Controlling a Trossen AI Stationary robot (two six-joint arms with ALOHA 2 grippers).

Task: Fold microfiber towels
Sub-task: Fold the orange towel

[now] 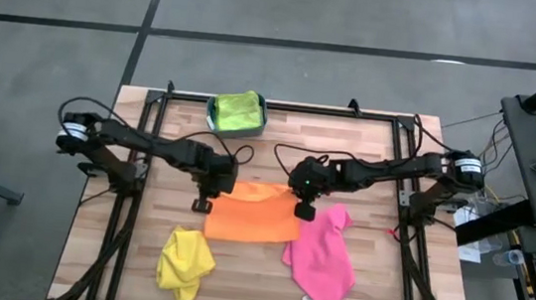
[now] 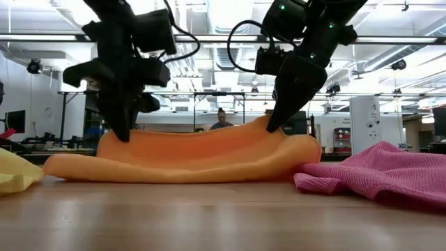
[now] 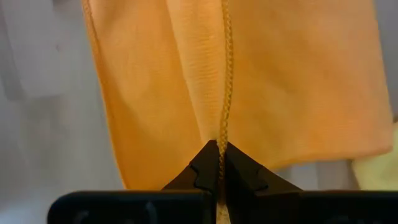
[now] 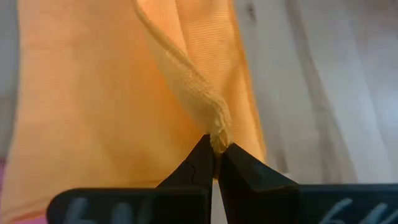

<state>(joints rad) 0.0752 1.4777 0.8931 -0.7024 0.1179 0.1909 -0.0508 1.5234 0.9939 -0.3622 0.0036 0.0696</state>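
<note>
The orange towel [image 1: 253,216] lies mid-table, partly doubled over itself. My left gripper [image 1: 204,201] is shut on its left end and my right gripper [image 1: 305,210] on its right end. In the low view both held points stand raised, and the cloth [image 2: 195,157] sags between them onto the layer on the table. A pink towel [image 1: 323,258] lies crumpled to the right, its edge against the orange one. A yellow towel [image 1: 185,264] is bunched near the front left. A lime green towel [image 1: 238,110] fills the teal bin [image 1: 211,114] at the far edge. My left gripper pinches the orange towel's stitched hem [image 3: 222,134] between its two fingertips [image 3: 205,163], coming steeply from above. The hem runs straight away from the fingers. That end is lifted a little; the rest lies on the table. My right gripper pinches a bunched bit of the towel's hem at a corner [image 4: 217,138] between its fingertips [image 4: 200,158], slanting down from above. The cloth there is raised in a peak [image 2: 268,124] and drapes down slack to the table.
The arms' black frames [image 1: 138,156] run along both sides of the wooden table [image 1: 386,163]. Bare wood shows between the bin and the orange towel and at the front between the yellow and pink towels. A person stands far back in the room [image 2: 221,120].
</note>
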